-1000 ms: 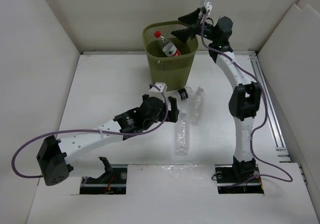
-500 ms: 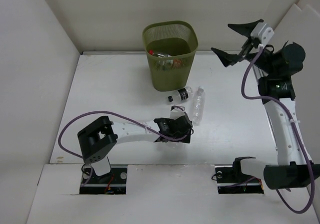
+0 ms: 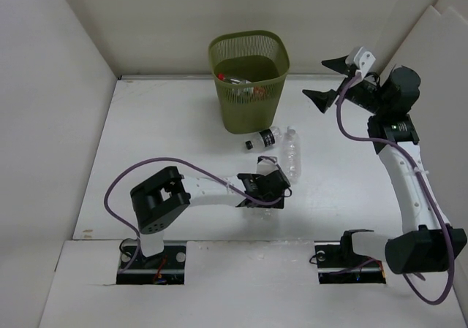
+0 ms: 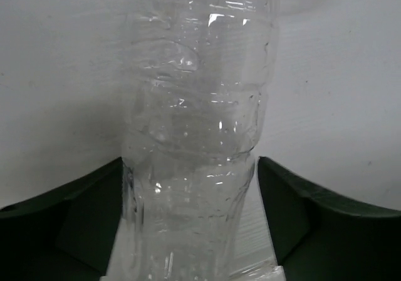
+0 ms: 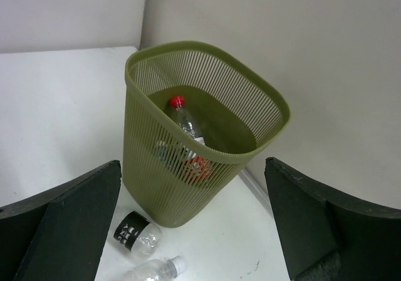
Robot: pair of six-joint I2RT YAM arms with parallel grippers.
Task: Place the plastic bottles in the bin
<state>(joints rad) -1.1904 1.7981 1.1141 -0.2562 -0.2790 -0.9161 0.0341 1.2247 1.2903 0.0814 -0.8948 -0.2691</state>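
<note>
Olive-green bin (image 3: 249, 113) with fine vertical-slat mesh, on a white table (image 3: 161, 138). Contents and surroundings: red-capped bottle (image 5: 186, 124), black-labelled bottle (image 3: 263, 139), clear unlabelled bottle (image 4: 194, 137).

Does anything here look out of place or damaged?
Nothing looks damaged or spilled; the bin stands upright. Lying on the table: a black-label bottle, a clear bottle beside it, a third bottle between the fingers of the left gripper.

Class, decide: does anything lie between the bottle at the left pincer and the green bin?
Yes. On the table, a black-labelled bottle lies between that clear bottle and the bin, near its base. Above the table, nothing visible blocks.
</note>
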